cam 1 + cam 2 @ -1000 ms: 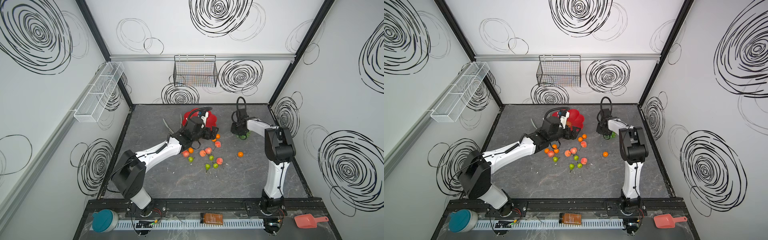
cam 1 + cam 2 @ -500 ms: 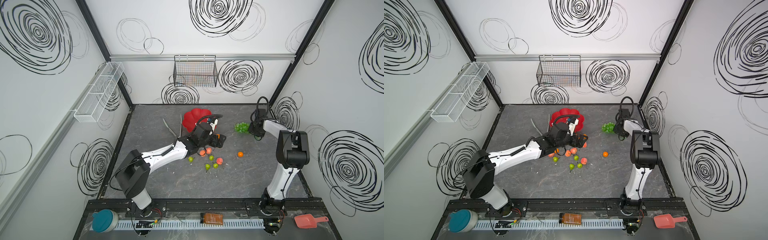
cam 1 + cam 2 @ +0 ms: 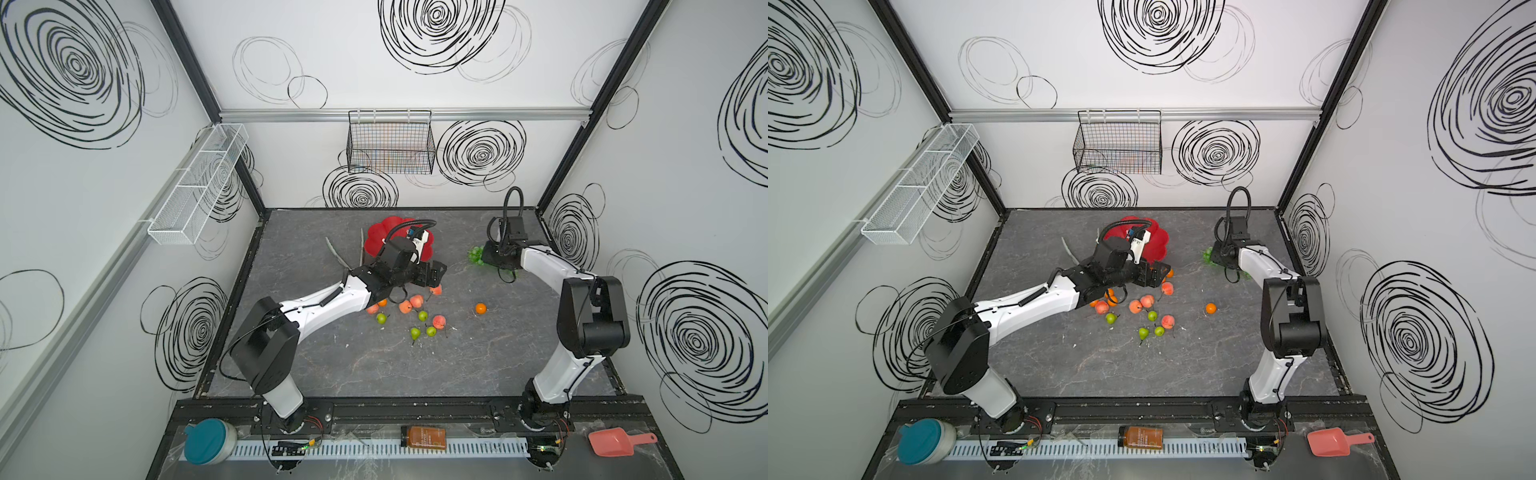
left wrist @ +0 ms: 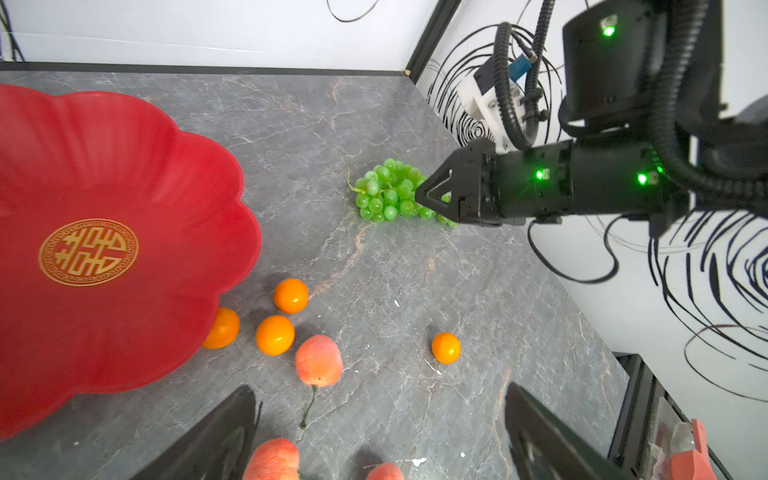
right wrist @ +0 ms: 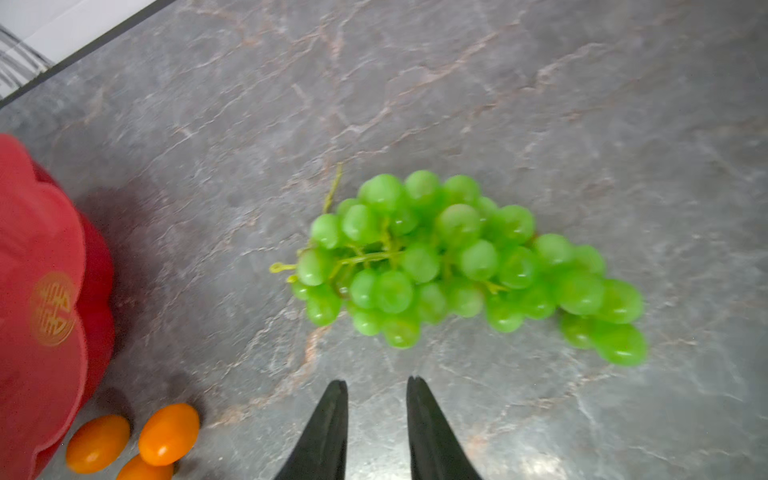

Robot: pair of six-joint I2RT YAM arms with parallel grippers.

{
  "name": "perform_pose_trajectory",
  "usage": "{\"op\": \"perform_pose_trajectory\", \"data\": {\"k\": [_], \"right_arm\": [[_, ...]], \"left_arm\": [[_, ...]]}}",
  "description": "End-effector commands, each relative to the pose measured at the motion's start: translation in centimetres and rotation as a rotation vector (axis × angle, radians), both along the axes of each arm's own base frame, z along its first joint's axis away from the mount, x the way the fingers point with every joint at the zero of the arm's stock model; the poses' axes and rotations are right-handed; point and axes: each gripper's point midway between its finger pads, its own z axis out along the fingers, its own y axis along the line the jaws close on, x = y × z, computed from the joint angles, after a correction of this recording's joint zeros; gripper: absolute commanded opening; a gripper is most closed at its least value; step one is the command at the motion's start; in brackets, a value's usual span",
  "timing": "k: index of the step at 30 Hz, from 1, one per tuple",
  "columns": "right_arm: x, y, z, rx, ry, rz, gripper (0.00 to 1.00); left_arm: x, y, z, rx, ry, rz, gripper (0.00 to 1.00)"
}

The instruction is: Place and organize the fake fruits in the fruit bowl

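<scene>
The right wrist view shows grapes (image 5: 457,266) outside the right pincer (image 5: 377,384).

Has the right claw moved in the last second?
Yes. The right claw sits farther right of the red bowl than a second ago, after swinging even farther right and coming partway back.

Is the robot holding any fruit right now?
No. Nothing is held: the left gripper is wide open, the right gripper is slightly open, near the grapes.
</scene>
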Motion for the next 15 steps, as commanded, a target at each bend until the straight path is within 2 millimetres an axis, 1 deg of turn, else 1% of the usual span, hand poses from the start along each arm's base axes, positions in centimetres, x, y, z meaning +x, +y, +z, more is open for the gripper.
{"op": "perform_pose_trajectory", "data": {"k": [1, 3, 7, 10, 15], "right_arm": [[1.4, 1.6, 0.5, -0.135, 0.001, 0.08, 0.29], [1.7, 2.4, 0.3, -0.247, 0.016, 0.107, 0.29], [2.4, 3.8, 0.7, -0.464, 0.009, 0.168, 0.32], [3.1, 3.7, 0.5, -0.593, 0.052, 0.174, 0.33], [4.5, 4.1, 0.2, -0.709, 0.094, 0.183, 0.35]], "left_arm": [[1.0, 0.9, 2.9, -0.083, -0.033, -0.019, 0.96], [1.9, 2.0, 3.3, -0.112, -0.028, 0.005, 0.96], [3.7, 4.5, 3.7, -0.165, -0.01, 0.058, 0.96], [4.8, 6.4, 4.1, -0.196, -0.002, 0.099, 0.96], [6.3, 9.6, 4.8, -0.251, -0.002, 0.163, 0.96]]}}
